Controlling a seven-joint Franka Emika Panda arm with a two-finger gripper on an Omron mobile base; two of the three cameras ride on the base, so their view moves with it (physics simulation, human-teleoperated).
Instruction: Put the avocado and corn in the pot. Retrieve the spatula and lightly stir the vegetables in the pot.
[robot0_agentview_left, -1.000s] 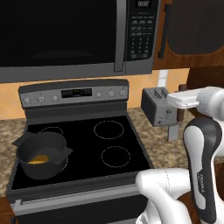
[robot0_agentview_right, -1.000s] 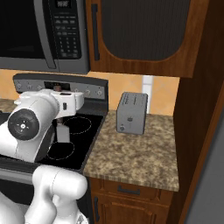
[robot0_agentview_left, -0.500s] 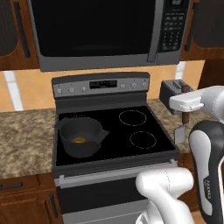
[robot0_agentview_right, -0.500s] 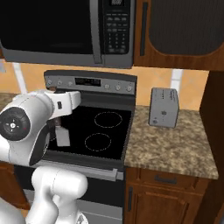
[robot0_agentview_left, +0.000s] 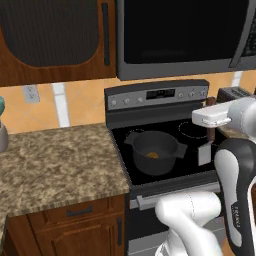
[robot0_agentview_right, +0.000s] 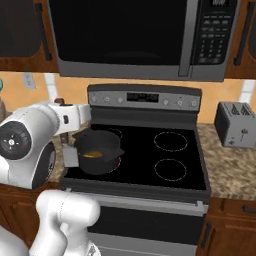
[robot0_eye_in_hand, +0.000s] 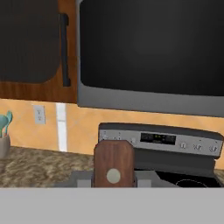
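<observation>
We find the pot (robot0_agentview_left: 153, 150) on the front left burner of the stove (robot0_agentview_right: 150, 170), with something yellow-orange lying in its bottom, which we take for the corn; whether the avocado is in there too we cannot tell. The gripper (robot0_agentview_left: 209, 137) is clenched on a spatula (robot0_agentview_left: 205, 150): its brown wooden handle (robot0_eye_in_hand: 113, 162) stands between the fingers, and its pale blade hangs down outside the pot. So, in our judgement, the retrieving looks done. What is left is bringing the blade into the pot and stirring lightly.
</observation>
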